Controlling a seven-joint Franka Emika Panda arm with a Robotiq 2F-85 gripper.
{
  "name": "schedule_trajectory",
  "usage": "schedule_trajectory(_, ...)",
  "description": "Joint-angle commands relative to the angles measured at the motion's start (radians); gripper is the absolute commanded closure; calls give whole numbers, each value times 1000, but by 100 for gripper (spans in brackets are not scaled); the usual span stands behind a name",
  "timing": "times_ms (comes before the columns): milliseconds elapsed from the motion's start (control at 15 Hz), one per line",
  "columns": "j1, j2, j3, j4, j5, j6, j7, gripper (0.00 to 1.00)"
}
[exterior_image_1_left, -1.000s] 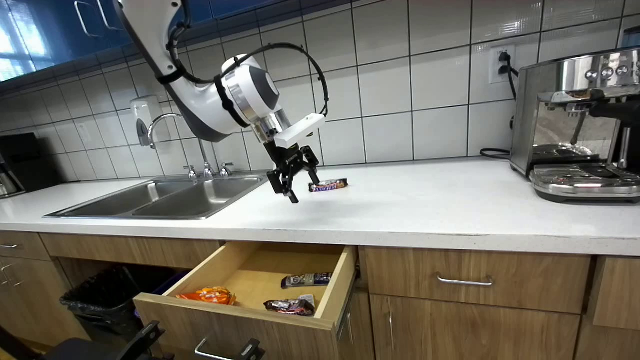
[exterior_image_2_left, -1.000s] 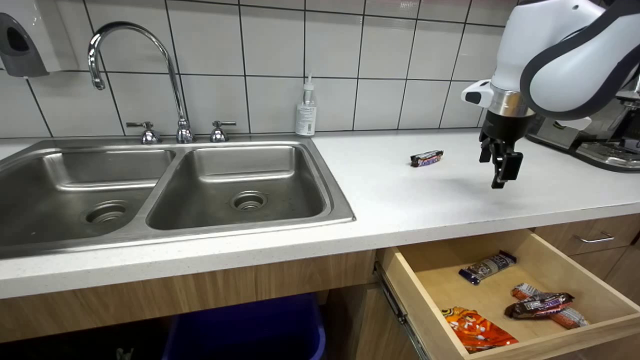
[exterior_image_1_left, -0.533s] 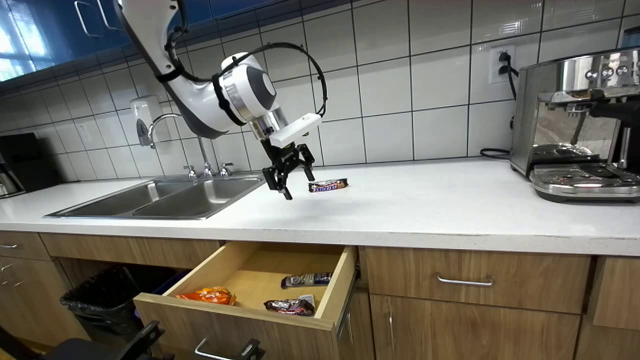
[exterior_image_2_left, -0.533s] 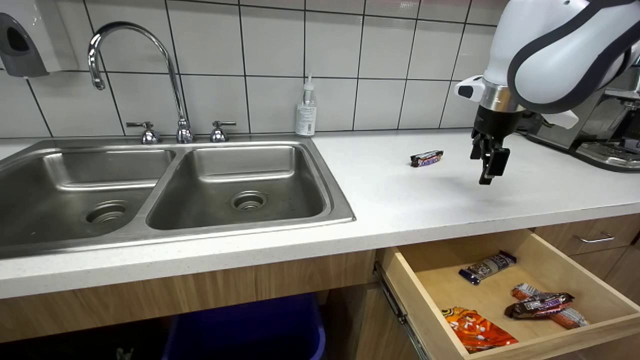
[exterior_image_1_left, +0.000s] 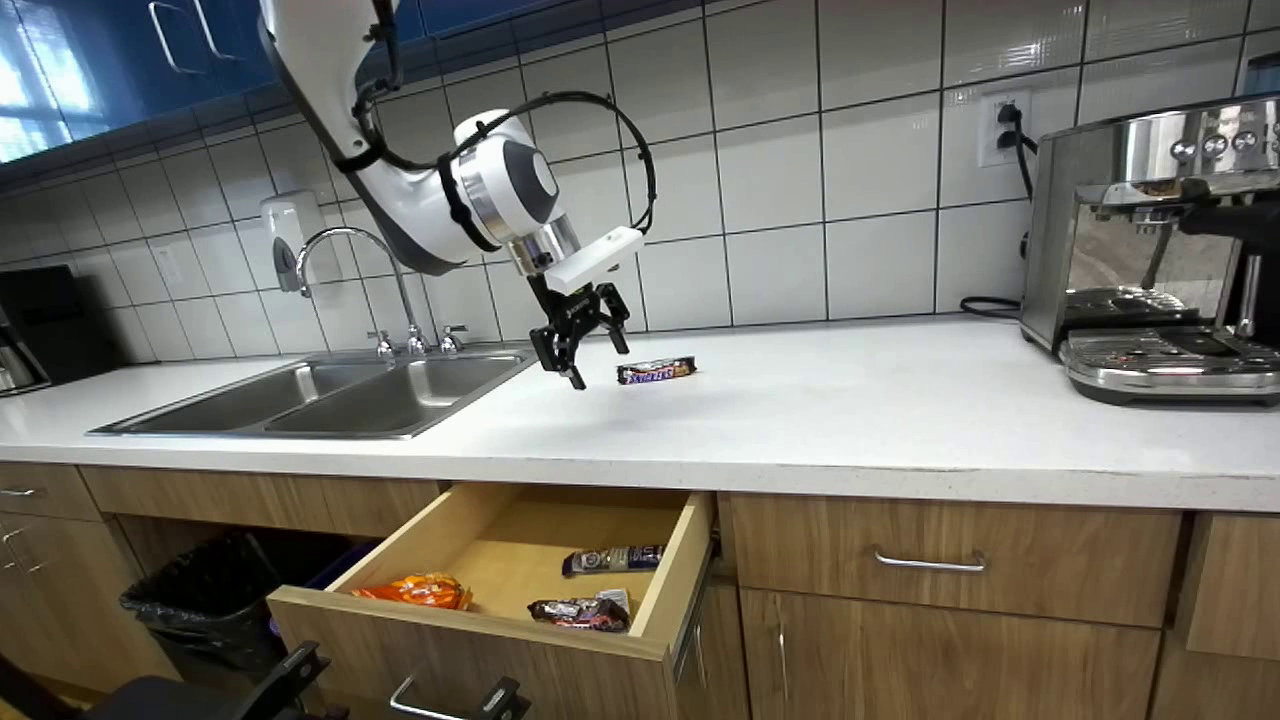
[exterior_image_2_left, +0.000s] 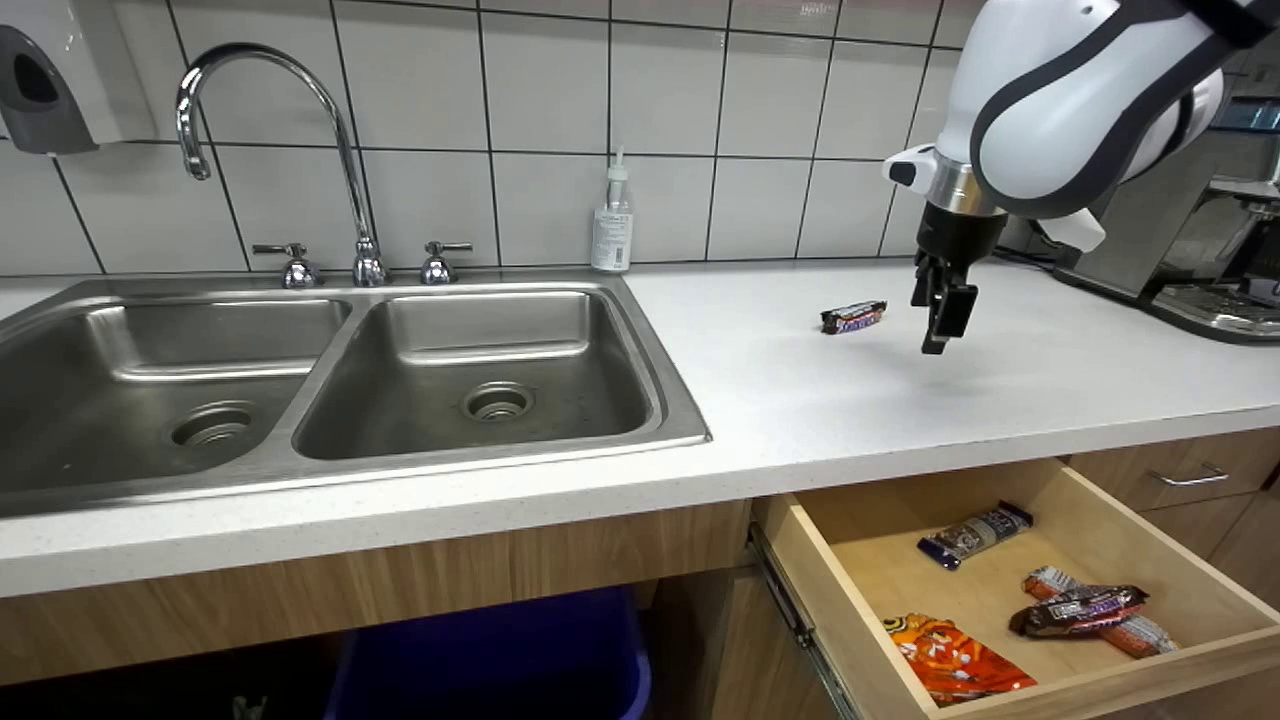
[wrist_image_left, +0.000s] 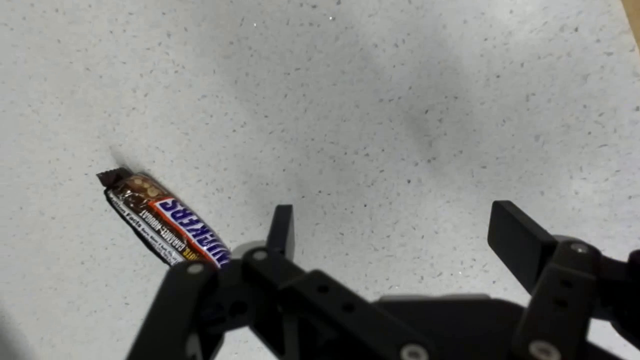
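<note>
My black gripper (exterior_image_1_left: 600, 367) is open and empty above the white countertop (exterior_image_1_left: 900, 400). In the wrist view its fingers (wrist_image_left: 392, 220) stand wide apart with only speckled counter between them. The nearest thing is a brown Snickers bar (exterior_image_1_left: 656, 371) lying on the counter. In an exterior view (exterior_image_2_left: 853, 317) the bar lies to the left of the gripper (exterior_image_2_left: 930, 328), apart from it. In the wrist view the bar (wrist_image_left: 170, 222) lies left of the left finger, and its lower end is hidden behind that finger's linkage.
An open drawer (exterior_image_1_left: 450, 622) below the counter holds an orange bag (exterior_image_2_left: 950, 660), a blue-ended bar (exterior_image_2_left: 975, 535), and a dark-wrapped bar (exterior_image_2_left: 1080, 610) over an orange one. A steel sink (exterior_image_2_left: 660, 400), faucet (exterior_image_2_left: 350, 170), bottle (exterior_image_2_left: 612, 235) and espresso machine (exterior_image_1_left: 1160, 260) also stand here.
The open gripper has moved leftward in one exterior view and a little up in the picture, closer to the Snickers bar there. The bar and drawer have not moved.
</note>
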Motion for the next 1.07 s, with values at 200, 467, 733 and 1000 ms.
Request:
schedule_trajectory(200,1,102,17,159,24,-35,-15,0)
schedule_trajectory(467,4,156,24,235,26,-40,-20,0)
schedule_trajectory(733,-17,200,45,302,40,-59,-65,0)
schedule_trajectory(1000,-45,235,66,362,70,-82,-159,0)
